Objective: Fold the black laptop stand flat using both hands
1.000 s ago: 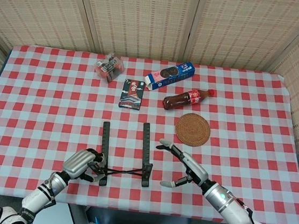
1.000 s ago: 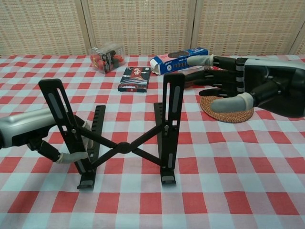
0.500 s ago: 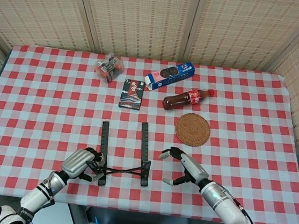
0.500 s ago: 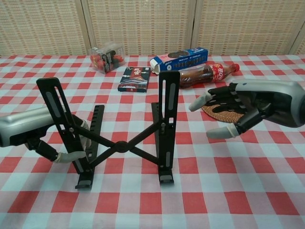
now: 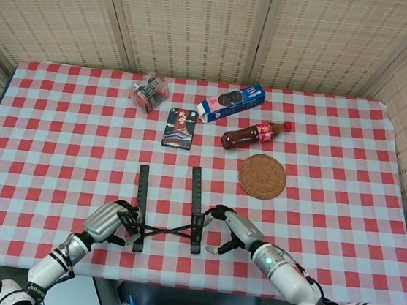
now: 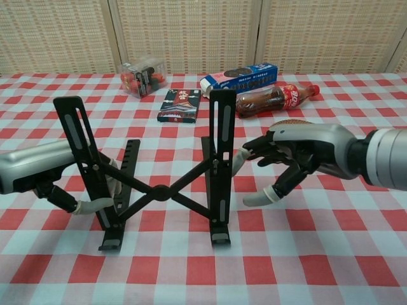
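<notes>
The black laptop stand (image 5: 196, 203) stands unfolded near the table's front edge, its two slotted uprights (image 6: 219, 146) raised and joined by crossed struts. My left hand (image 5: 107, 221) grips the lower part of the stand's left leg, with a pale fingertip curled around it in the chest view (image 6: 89, 206). My right hand (image 5: 233, 229) hovers just right of the right upright with its fingers apart and nothing in them (image 6: 299, 152). One fingertip reaches the upright's edge; I cannot tell whether it touches.
Behind the right hand lies a round woven coaster (image 5: 262, 176). Farther back are a cola bottle (image 5: 253, 135) on its side, a blue box (image 5: 231, 101), a dark card pack (image 5: 180, 128) and a clear plastic box (image 5: 149, 90). The table's front edge runs just below the stand.
My right hand has moved left from beside the coaster to the stand's right upright. The uprights have drawn slightly closer together. My left hand keeps its grip in place.
</notes>
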